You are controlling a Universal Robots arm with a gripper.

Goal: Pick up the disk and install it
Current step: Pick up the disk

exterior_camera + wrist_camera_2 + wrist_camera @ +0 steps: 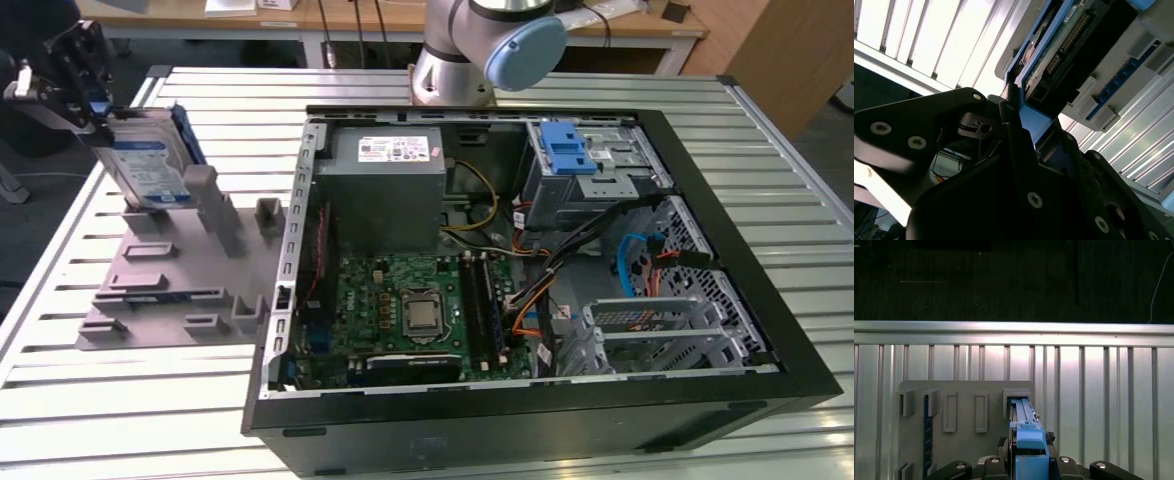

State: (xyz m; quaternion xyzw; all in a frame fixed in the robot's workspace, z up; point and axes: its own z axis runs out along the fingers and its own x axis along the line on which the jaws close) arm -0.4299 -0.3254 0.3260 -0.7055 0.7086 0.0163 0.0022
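**Asker:** Where does this take place?

**Describer:** Slatted metal table, seen in the exterior view. An open computer case lies flat toward the exterior view's right. Just beside it, on the exterior view's left, lies a grey fixture plate with upright holders.

**Asker:** And the disk?

**Describer:** The disk stands on edge at the far end of that plate, with its labelled face showing. Its long axis runs steeply upward. The gripper sits at the disk's upper end, so the disk reaches straight down from it, well apart from the case.

**Asker:** Is it gripped?

**Describer:** In the second wrist view, the dark fingers of the gripper lie along either side of the blue carrier frame. The disk extends away from them, connector side showing. I judge the gripper to be clamped on the disk.

**Asker:** And the other wrist camera?

**Describer:** In the first wrist view, the gripper brackets the blue end of the frame. The disk, seen edge-on, runs straight away from it, in line with the fingers, toward a raised slot in the plate. I cannot tell whether its far end sits in the slot or just clear of it.
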